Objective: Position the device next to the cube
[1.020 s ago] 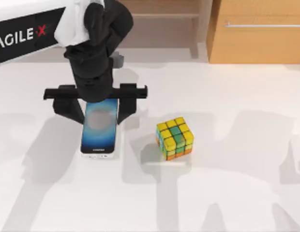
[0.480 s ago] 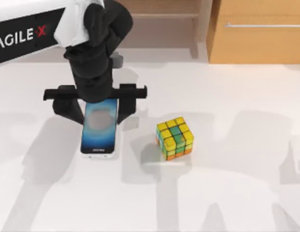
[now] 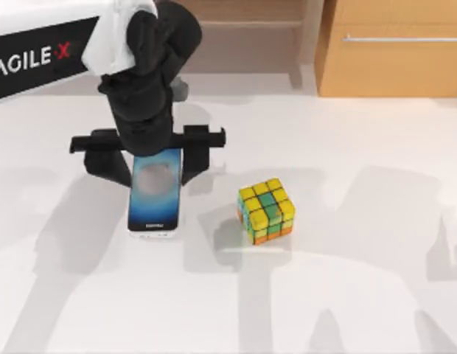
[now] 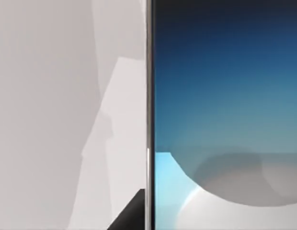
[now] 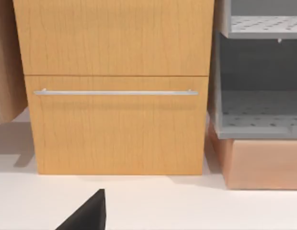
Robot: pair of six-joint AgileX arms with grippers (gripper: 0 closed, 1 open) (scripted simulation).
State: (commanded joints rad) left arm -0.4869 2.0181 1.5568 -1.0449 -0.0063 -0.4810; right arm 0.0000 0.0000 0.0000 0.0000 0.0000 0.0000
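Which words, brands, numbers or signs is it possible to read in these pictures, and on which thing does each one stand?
"AGILE X": white letters, with the X in red, on the black panel of the left arm at the top view's left edge; the word is cut off there.
A small line of print at the near end of the device, under the left tool: too small to read.
The cube: no text.
The wooden cabinet: no text.

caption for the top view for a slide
Left gripper grips the smartphone on the white table, left of the puzzle cube.
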